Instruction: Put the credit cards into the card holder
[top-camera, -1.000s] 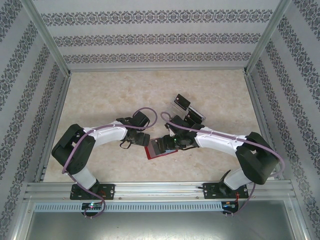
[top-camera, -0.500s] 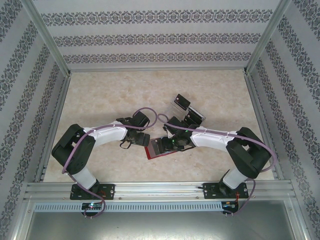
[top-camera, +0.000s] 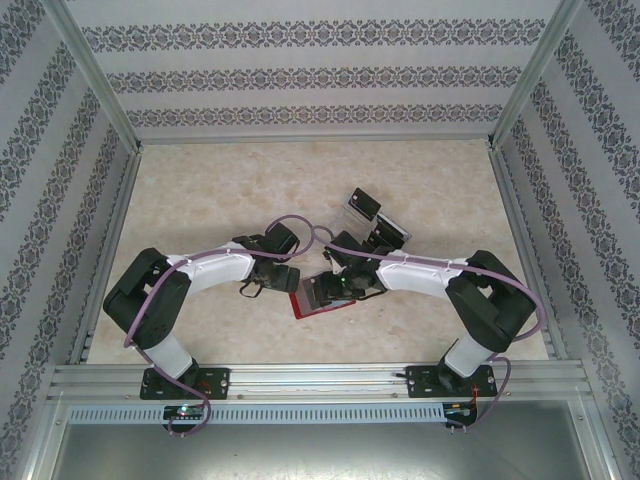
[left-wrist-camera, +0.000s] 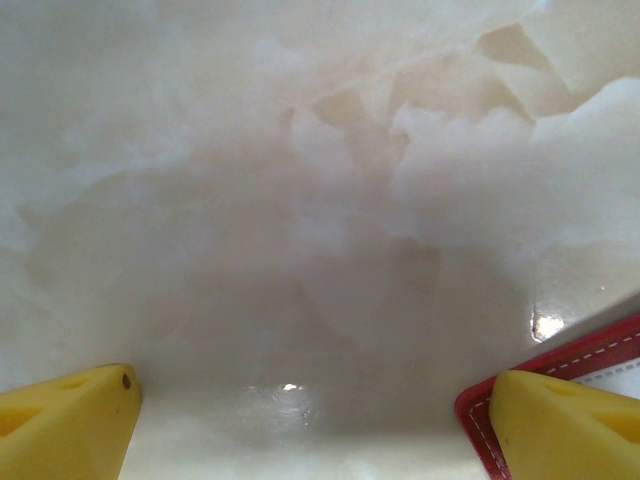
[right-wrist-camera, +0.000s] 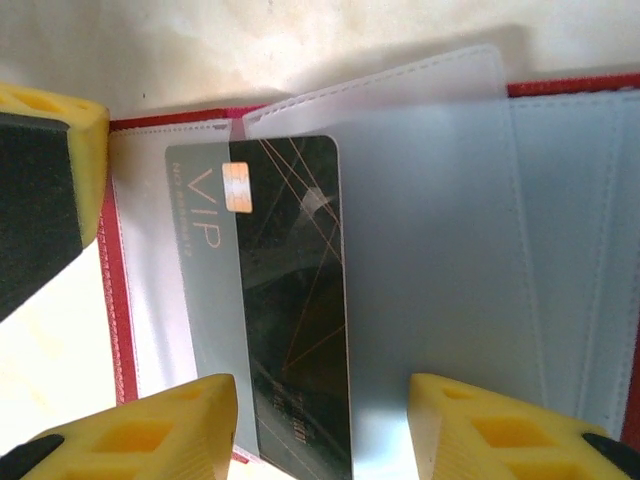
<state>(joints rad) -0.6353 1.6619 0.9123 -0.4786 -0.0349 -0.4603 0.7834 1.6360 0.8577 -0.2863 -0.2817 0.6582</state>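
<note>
Overhead view: a pale marbled table (top-camera: 220, 200) inside a patterned enclosure, with two white and black robot arms reaching inward from the near edge. An open red wallet (top-camera: 312, 306) lies near the middle of the table, between the arms. The left gripper (top-camera: 270, 285) sits at the wallet's left edge and the right gripper (top-camera: 335, 288) hovers over the wallet. Just beyond the right arm stands a clear plastic rack (top-camera: 375, 222) holding more black cards (top-camera: 362, 205).

Right wrist close-up, with detail the overhead view is too small to give: the wallet (right-wrist-camera: 112, 300) lies open, red border around frosted plastic pockets. A black card (right-wrist-camera: 290, 300) with a gold chip, thin gold lines and the letters VIP lies in the left pocket area. One strip of it looks dull through the plastic and the rest looks plain dark. The right gripper (right-wrist-camera: 322, 435) has its yellow fingers apart, one on each side of the card's near end, not pinching it. Another yellow finger with a black pad rests at the wallet's upper left.

Left wrist close-up: the left gripper (left-wrist-camera: 315, 430) has its yellow fingers spread wide over bare table (left-wrist-camera: 300, 200), with nothing between them. One fingertip overlaps a red stitched corner of the wallet (left-wrist-camera: 590, 352).
</note>
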